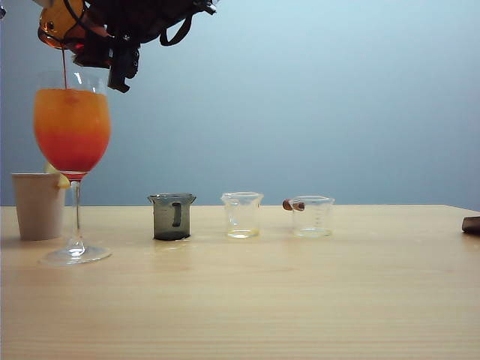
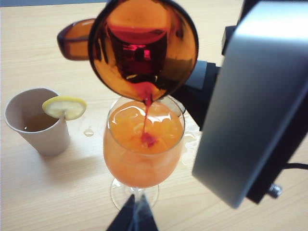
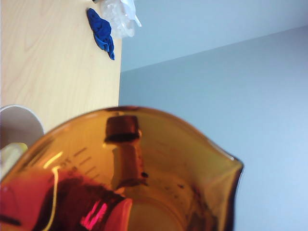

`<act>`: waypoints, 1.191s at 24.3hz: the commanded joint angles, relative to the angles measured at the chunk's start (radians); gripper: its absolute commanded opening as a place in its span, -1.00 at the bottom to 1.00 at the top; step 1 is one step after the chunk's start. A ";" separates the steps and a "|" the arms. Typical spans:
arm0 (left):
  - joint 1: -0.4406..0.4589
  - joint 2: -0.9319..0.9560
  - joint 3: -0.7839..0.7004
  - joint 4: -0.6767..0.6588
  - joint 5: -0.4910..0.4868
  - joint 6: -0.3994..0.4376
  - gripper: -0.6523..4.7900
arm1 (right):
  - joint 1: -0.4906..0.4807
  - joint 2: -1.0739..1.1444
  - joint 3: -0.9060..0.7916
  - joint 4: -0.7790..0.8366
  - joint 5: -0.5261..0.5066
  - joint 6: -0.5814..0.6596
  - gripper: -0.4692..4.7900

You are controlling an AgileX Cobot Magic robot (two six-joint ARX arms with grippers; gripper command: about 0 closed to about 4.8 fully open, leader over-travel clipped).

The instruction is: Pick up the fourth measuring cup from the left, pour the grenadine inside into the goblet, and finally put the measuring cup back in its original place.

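The right claw (image 1: 112, 45) hangs above the goblet (image 1: 72, 142) at the far left of the exterior view, reaching across the middle, and it is clamped on the fourth measuring cup (image 1: 60, 22), the amber one, tipped steeply with its lip down. A thin thread of grenadine (image 1: 64, 71) falls from the lip into the bowl, where the drink shows orange above and red settling toward the base. In the left wrist view the amber cup (image 2: 144, 48) faces the camera mouth-on, a dark red pool gathered at its lower lip, the stream landing near the middle of the orange juice (image 2: 144, 134). The left claw (image 2: 132, 219) shows only as dark tips just beside the goblet's foot; it is shut, with nothing in it. The pour looks well under way but not finished, since red liquid remains in the cup (image 3: 120, 183). To do this step well, the tilt should be held steady or eased only slightly steeper so the syrupy stream stays thin and centred, well inside the rim; the goblet is already quite full, so a sudden gush could splash or overflow. Letting the last drops fall before righting the cup would likely keep drips off the surface (image 1: 300, 300). A paper cup (image 1: 37, 204) with a lemon slice (image 2: 64, 106) stands just beside the goblet, and the smoky grey cup (image 1: 172, 216) and two clear cups (image 1: 241, 214) wait in their row, the amber cup's place beyond them unfilled.
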 commanded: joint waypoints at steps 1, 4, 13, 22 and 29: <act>0.000 -0.004 0.003 0.005 0.002 0.005 -0.78 | 0.002 -0.005 0.006 0.018 -0.006 -0.029 -0.62; 0.000 -0.004 0.003 0.005 0.002 0.008 -0.78 | 0.002 -0.005 0.006 0.018 -0.003 -0.029 -0.62; 0.000 -0.005 0.003 0.004 0.002 0.023 -0.78 | -0.006 0.011 0.005 0.040 -0.004 -0.055 -0.62; 0.000 -0.005 0.003 -0.003 0.002 0.020 -0.78 | -0.003 0.017 0.006 0.056 -0.003 -0.058 -0.62; 0.000 -0.006 0.003 -0.007 0.002 0.020 -0.78 | 0.013 0.013 0.006 0.053 0.023 -0.076 -0.62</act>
